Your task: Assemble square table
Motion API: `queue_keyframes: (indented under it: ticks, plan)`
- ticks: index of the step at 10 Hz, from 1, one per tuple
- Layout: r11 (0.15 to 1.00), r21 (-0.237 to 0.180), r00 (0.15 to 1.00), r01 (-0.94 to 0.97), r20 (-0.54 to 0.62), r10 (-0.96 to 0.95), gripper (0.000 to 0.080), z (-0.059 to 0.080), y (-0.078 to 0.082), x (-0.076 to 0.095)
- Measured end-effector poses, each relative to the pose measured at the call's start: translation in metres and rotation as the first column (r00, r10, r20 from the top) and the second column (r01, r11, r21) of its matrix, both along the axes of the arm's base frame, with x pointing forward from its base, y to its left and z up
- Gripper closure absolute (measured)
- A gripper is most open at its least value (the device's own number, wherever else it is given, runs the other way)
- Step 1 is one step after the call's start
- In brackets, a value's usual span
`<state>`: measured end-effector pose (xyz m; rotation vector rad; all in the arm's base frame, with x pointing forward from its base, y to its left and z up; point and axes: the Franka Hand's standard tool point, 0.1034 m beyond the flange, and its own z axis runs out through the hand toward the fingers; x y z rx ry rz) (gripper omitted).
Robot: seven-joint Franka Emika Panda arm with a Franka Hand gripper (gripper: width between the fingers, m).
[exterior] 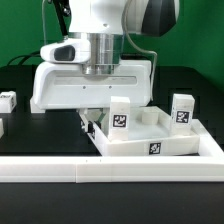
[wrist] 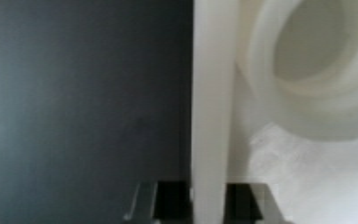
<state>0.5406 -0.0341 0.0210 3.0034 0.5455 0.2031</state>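
Observation:
The white square table top (exterior: 160,140) lies at the exterior view's lower right, rim up, with a tag on its front wall. Two white tagged legs (exterior: 120,114) (exterior: 182,110) stand upright in its corners. My gripper (exterior: 90,124) reaches down onto the top's left edge. In the wrist view the top's rim (wrist: 215,100) runs as a white strip between the two black fingers (wrist: 165,203), which press on it from both sides. A round corner socket (wrist: 318,60) shows beside the rim. The gripper (wrist: 208,205) is shut on the rim.
A loose white tagged leg (exterior: 7,99) lies on the black table at the exterior view's left, and another piece (exterior: 2,128) shows at the left edge. The long white border rail (exterior: 80,172) runs along the front.

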Motion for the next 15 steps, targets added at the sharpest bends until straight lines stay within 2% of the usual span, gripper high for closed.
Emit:
queue_keyframes:
  ticks: [3, 9, 10, 12, 14, 15]
  plan:
    - [0.988, -0.032, 0.988, -0.154, -0.003, 0.154, 0.0737, 0.003, -0.003, 0.004]
    - [0.879, -0.087, 0.884, -0.468, -0.045, 0.466, 0.0735, 0.005, -0.008, 0.006]
    - [0.842, -0.094, 0.847, -0.531, -0.064, 0.527, 0.0735, 0.005, -0.005, 0.008]
    - [0.751, -0.111, 0.759, -0.651, -0.1, 0.644, 0.0735, 0.009, 0.013, 0.021]
    - [0.624, -0.122, 0.636, -0.772, -0.145, 0.758, 0.0735, 0.007, 0.025, 0.027]
    - [0.58, -0.123, 0.593, -0.805, -0.156, 0.79, 0.0735, 0.008, 0.02, 0.026]
